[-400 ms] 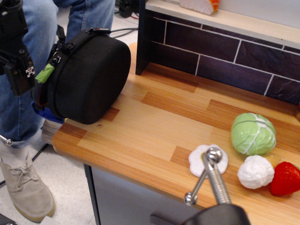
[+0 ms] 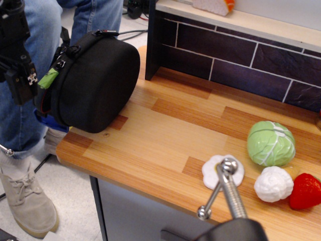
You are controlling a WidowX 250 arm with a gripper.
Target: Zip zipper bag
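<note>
One gripper (image 2: 20, 75), at the frame's left edge, sits just left of the zipper bag's (image 2: 95, 83) green pull tab (image 2: 48, 79); its clench state cannot be determined.

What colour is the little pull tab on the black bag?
Bright green pull tab, seen in the only view, observation.image.

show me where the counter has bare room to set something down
The widest bare stretch of counter runs between the zipper bag and the cabbage, back to the tiled wall. The front right corner is crowded: cabbage, strawberry, two white toys. The gripper hangs left of the bag.
</note>
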